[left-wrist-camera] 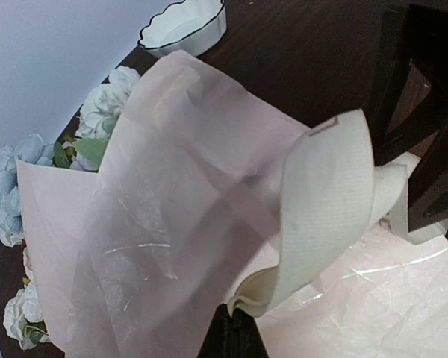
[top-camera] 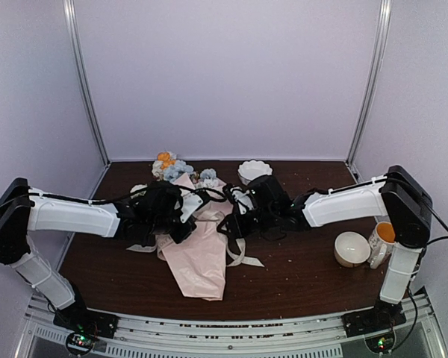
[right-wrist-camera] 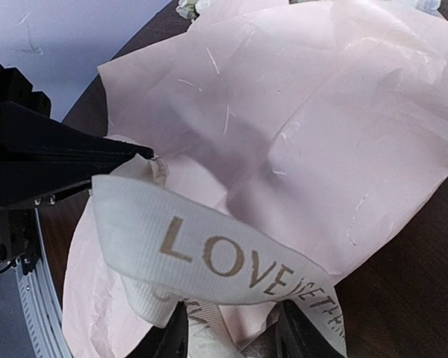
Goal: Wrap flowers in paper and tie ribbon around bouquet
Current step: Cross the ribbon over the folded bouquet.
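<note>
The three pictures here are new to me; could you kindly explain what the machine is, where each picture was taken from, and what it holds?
The machine is two robot arms, the left arm and the right arm, bolted at the near edge of a table. The wide picture comes from a fixed camera above and behind them. The two close-ups come from a camera on each wrist. On the table lie flowers in pink paper, a white bowl, a cup and a mug. The left claw is shut on a cream ribbon printed LOVE. The right claw stands open, with the ribbon draped over it.
</note>
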